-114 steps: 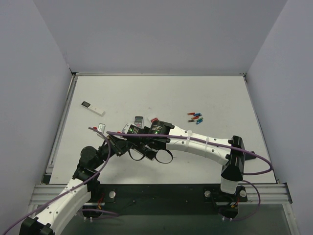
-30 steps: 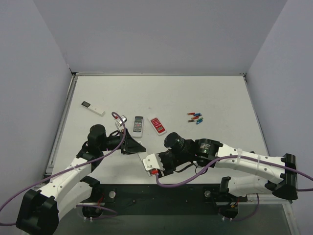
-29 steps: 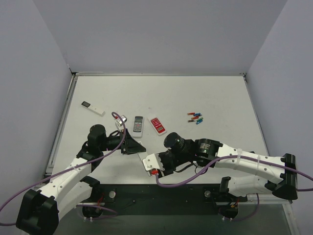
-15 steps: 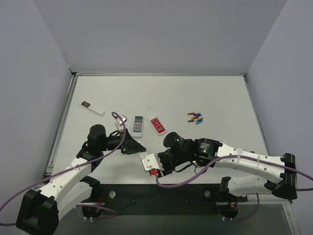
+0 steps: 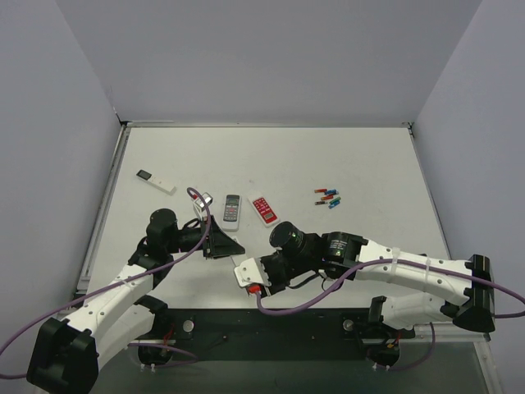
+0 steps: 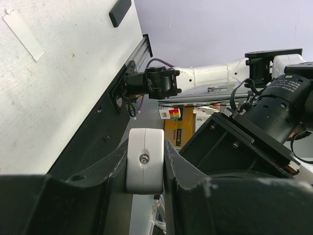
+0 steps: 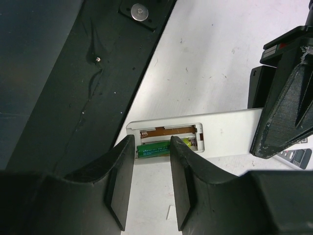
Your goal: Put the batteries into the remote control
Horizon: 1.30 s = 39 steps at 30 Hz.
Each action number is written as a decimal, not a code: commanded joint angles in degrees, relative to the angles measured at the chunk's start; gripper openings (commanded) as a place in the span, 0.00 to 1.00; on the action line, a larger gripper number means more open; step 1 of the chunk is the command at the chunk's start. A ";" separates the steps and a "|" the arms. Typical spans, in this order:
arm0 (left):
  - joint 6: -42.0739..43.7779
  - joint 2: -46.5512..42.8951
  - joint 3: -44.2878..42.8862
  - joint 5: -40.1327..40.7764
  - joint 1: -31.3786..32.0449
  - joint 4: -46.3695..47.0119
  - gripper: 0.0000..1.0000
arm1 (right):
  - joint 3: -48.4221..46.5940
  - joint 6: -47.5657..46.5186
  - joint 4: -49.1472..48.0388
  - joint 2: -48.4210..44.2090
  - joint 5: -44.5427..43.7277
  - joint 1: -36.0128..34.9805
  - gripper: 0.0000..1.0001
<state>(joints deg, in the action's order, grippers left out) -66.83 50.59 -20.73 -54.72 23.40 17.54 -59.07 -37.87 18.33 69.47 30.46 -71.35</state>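
The right gripper (image 7: 152,145) stands with its fingers (image 7: 117,188) a narrow gap apart. A green battery (image 7: 154,149) lies in that gap at the tips, but I cannot tell whether the pads pinch it or only bracket it. The battery sits in the near slot of the remote control (image 7: 230,128), which lies back up with its cover off. Just past the tips, the second slot (image 7: 168,130) is bare, with its spring and brown contact strip showing. Farther out along the remote from those tips, the left gripper (image 6: 145,159) is clamped on the other end; in its own wrist view, the white end fills the space between its fingers.

Over the last second, the right gripper and the compartment end of the remote have crept slightly toward the left arm, while the left arm has held its place. That reads as a seating push, not a fresh pick. One cell looks home or nearly so, and one more is wanted. The spare batteries (image 5: 328,197) lie on the table (image 5: 369,156), well beyond the right fingers, so a trip out there likely follows.
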 commanded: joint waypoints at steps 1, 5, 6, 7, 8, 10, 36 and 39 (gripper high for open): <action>-0.50 -1.11 -1.86 -1.36 -0.28 4.34 0.00 | -1.75 -1.16 -1.36 0.75 1.27 -0.45 0.30; -0.85 -1.28 -1.77 -1.70 -0.28 4.87 0.00 | -1.32 -1.16 -1.28 1.19 0.57 -0.37 0.29; -0.94 -1.28 -1.77 -1.88 -0.28 5.22 0.00 | -1.31 -1.24 -1.36 1.28 0.39 -0.45 0.29; -1.28 -1.28 -1.77 -1.97 -0.28 5.48 0.00 | -0.96 -1.33 -1.36 1.37 0.13 -0.37 0.29; -1.46 -1.37 -1.68 -2.14 -0.28 5.75 0.00 | -0.79 -1.25 -1.28 1.45 -0.13 -0.37 0.29; -2.34 -1.37 -1.24 -2.23 -0.28 7.06 0.00 | -0.44 -1.16 -1.45 1.54 -0.31 -0.28 0.29; -18.34 -0.23 2.36 -9.26 1.03 33.08 0.00 | 6.68 1.22 -7.17 -0.04 4.35 8.42 0.19; -18.34 -0.84 2.27 -10.14 1.21 33.09 0.00 | 6.77 0.69 -6.29 -0.30 3.73 9.91 0.19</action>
<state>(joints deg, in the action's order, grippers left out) -77.45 51.62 -15.62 -55.27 22.61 41.12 -54.74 -35.86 8.78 67.96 40.36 -65.06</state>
